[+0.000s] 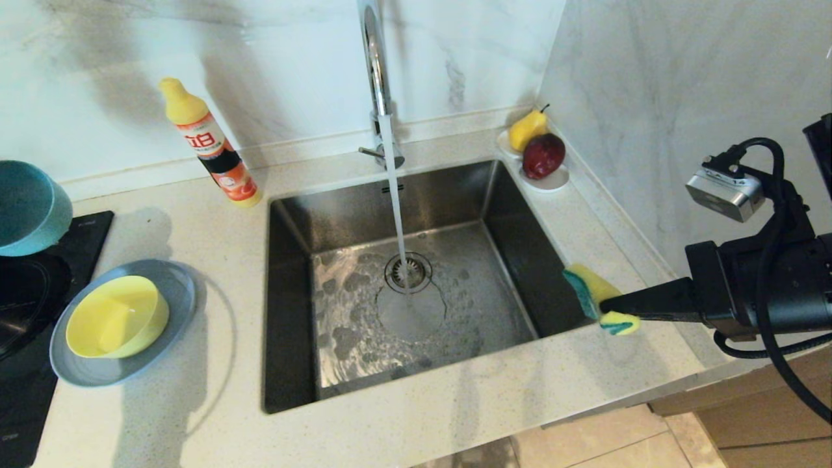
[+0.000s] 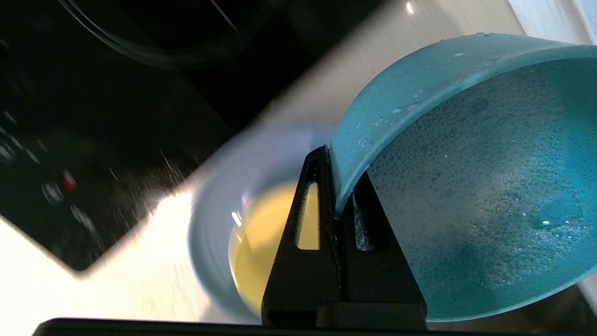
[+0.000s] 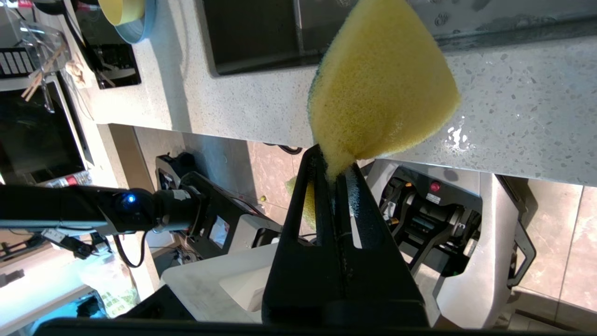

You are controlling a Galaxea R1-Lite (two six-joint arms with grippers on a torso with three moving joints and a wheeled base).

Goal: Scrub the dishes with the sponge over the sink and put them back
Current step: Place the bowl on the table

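Far left, above the black cooktop (image 1: 39,312): small teal-blue bowl (image 1: 29,207) lifted and tilted slightly, wet and beaded with foam inside, rim pinched between the clenched fingers of the left gripper (image 2: 336,186)

Just below on the speckled counter (image 1: 214,364): pale yellow-green bowl (image 1: 117,316) nested in the wide shallow grey-blue plate (image 1: 166,292)

Behind, leaning orange-labelled detergent bottle with yellow cap (image 1: 211,143)

Centre: square brushed-steel sink (image 1: 292,292), chrome faucet (image 1: 376,58) running onto the round drain strainer (image 1: 408,272)

Back right corner: small white fruit dish (image 1: 552,181) with pear and red fruit

Right, at the sink's right edge: yellow foam sponge with dark green scouring face (image 1: 595,289), squeezed at its waist by the right gripper (image 1: 608,305), fingers clamped on it

Handling, likely: bowl light, rigid, slippery when soapy, safest held at the rim; sponge soft, compressible, best gripped at the narrow middle
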